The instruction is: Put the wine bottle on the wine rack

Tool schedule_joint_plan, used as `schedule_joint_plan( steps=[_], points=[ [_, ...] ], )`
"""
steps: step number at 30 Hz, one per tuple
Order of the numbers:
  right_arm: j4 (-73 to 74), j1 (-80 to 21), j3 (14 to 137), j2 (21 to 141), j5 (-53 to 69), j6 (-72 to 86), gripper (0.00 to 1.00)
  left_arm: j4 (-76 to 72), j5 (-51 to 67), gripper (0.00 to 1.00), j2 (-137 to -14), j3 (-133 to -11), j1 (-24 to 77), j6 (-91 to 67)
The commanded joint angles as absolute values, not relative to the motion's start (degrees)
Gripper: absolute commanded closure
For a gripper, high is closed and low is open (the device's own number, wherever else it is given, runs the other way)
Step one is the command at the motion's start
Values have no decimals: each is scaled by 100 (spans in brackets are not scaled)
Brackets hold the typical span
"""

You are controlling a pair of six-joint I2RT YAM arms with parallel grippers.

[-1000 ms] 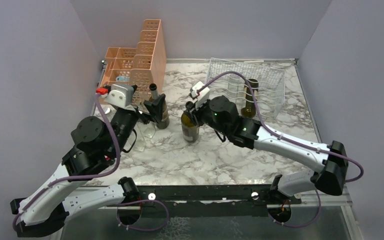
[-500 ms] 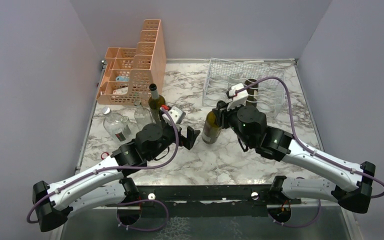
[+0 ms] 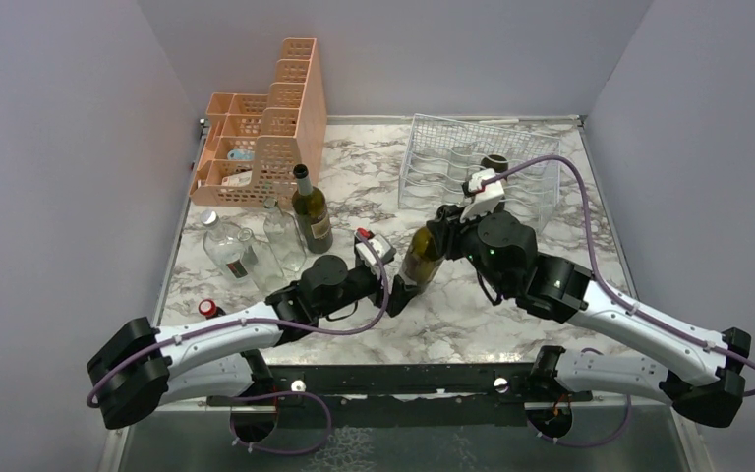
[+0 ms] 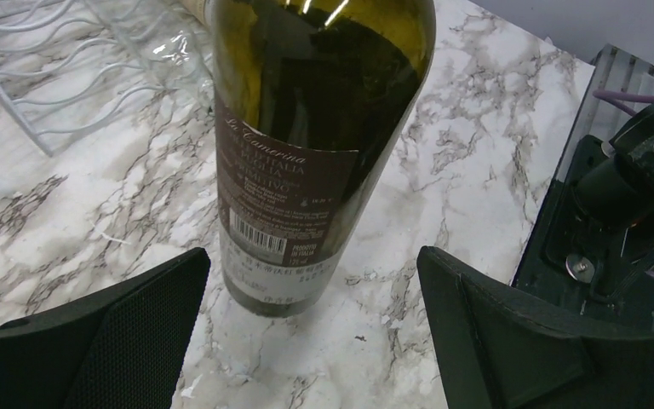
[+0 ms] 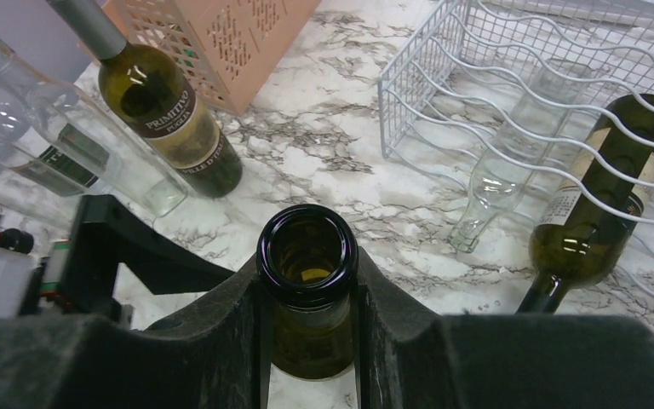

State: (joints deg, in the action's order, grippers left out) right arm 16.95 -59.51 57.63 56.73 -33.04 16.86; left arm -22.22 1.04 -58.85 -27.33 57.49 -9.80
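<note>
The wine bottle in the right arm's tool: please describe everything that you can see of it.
The wine bottle is dark olive-green glass, uncorked, with a brown label bearing a barcode. It leans, the right tool shut on its neck. Whether its base touches the marble table is unclear. The open left tool flanks its lower body without touching.

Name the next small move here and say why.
Probably close the left gripper on the wine bottle, low on its body. Its open jaws flank the label end, while the right gripper is shut only on the neck, holding the bottle tilted. A second grip would likely steady it for laying into the wine rack.
</note>
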Motion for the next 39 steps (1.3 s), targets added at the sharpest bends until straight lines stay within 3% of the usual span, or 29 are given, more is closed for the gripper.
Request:
schedule_joint_plan(
  steps=[1, 8, 16, 20, 26, 27, 28, 30, 32, 39],
  points=[
    [1288, -5953, 5907, 5312, -2900, 1841, 96, -3213, 528, 1, -6338, -2739, 5766, -755],
    [1312, -5951, 5871, 5048, -2401, 1810, 96, -3950, 18, 1, -6782, -2705, 5766, -458],
    [1205, -5956, 5785, 4754, -1678, 1603, 96, -4451, 390, 3, -7106, -2828, 5766, 47],
    [1330, -5952, 5796, 4623, -1558, 1559, 96, -4617, 630, 18, -7121, -2795, 5766, 135],
    [1586, -5959, 5847, 4494, -1437, 1615, 92, -4729, 470, 65, -7138, -2834, 5766, 382],
    [1678, -5955, 5880, 4492, -1432, 1651, 88, -4736, 462, 76, -7157, -2872, 5761, 499],
    [1788, -5958, 5933, 4490, -1442, 1697, 81, -4731, 446, 96, -7177, -2917, 5765, 626],
    [2105, -5953, 6092, 4506, -1482, 1759, 52, -4737, 350, 100, -7222, -2968, 5765, 899],
    [2519, -5952, 6278, 4559, -1359, 1756, 36, -4750, 326, 100, -7293, -3068, 5766, 1335],
    [4533, -5955, 7338, 4975, -2025, 2151, 30, -4754, 420, 100, -7540, -3481, 5766, 3701]
  ],
)
